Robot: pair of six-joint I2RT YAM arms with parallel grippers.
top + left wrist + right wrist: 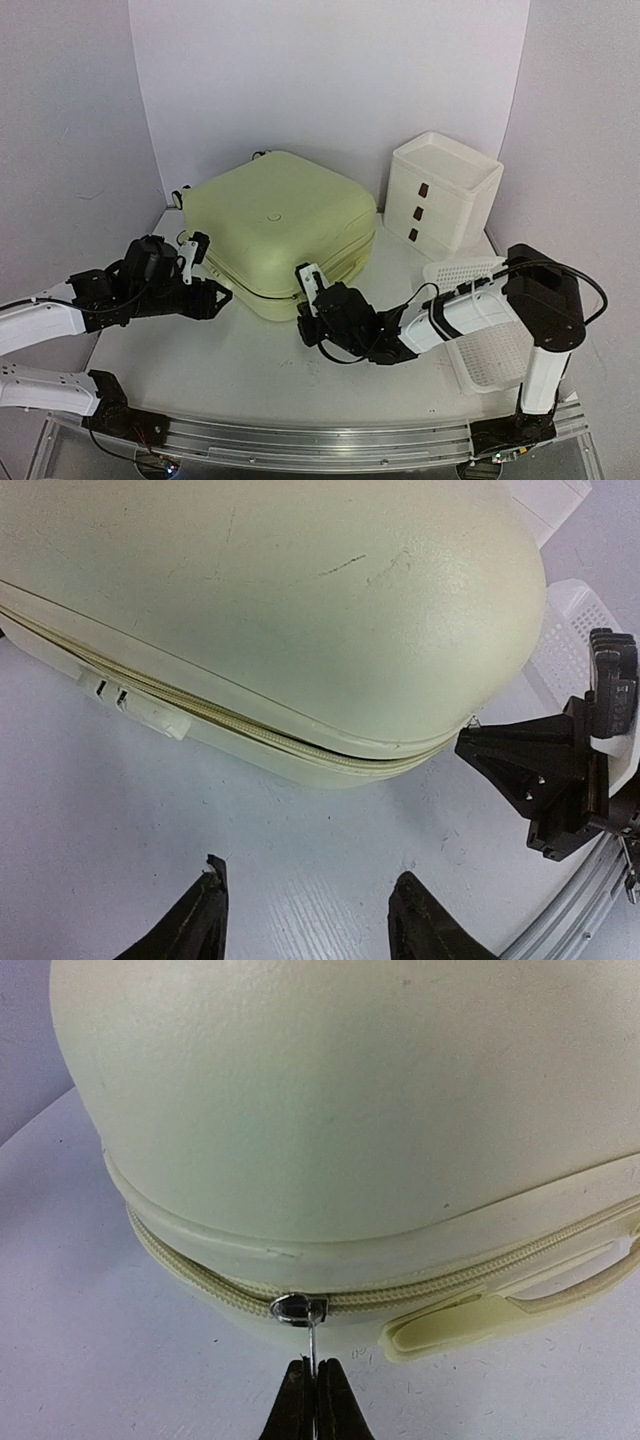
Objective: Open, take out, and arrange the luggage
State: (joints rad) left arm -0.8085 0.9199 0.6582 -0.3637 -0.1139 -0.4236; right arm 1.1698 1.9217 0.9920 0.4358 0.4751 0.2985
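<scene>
Pinching the thin metal zipper pull point(314, 1345) between its closed fingertips, the right claw point(313, 1385) sits at the bottom centre of its wrist view. It is just below the silver slider point(298, 1309) on the zip line of the luggage point(350, 1110). A pale handle point(500, 1312) lies along the shell to the right of the slider. The left claw point(310, 912) is open and holds nothing, its two black fingers point(200, 920) spread over bare tabletop point(120, 860) just in front of the suitcase's seam. The right claw shows at the right edge of that view. From the top camera, the one suitcase lies flat at centre frame, its two shells together. One white three-drawer box point(440, 195) stands at upper right beside it. One white mesh basket point(490, 350) lies at lower right, partly covered by the right arm point(470, 310) crossing over it.
</scene>
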